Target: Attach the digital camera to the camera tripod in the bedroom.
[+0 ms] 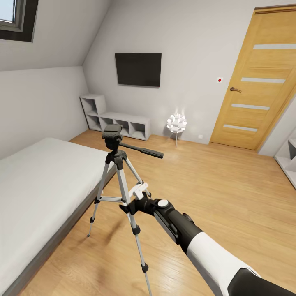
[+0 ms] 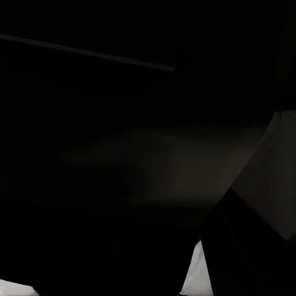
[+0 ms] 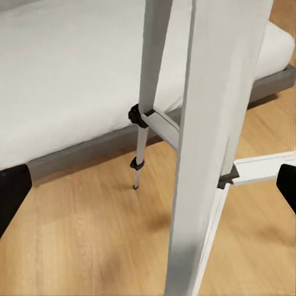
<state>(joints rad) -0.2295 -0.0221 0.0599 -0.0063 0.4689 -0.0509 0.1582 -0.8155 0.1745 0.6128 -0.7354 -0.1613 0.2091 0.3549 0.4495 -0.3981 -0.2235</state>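
Observation:
The camera tripod [image 1: 112, 133] stands on the wood floor next to the bed, silver legs spread, with its black head and long pan handle [image 1: 144, 151] on top and nothing mounted on it. My right gripper [image 1: 132, 201] reaches in at mid-height and is open around the front leg [image 3: 209, 154]. In the right wrist view its black fingertips [image 3: 12, 188] sit at the picture's two sides, apart from the leg. The digital camera is out of view. The left wrist view is almost fully dark.
A low grey bed [image 1: 37, 185] lies just left of the tripod. On the far wall hang a TV [image 1: 138, 69] above a white cube shelf [image 1: 119, 121]. A small white spiky lamp [image 1: 176, 123] and a wooden door [image 1: 255, 82] are at the right.

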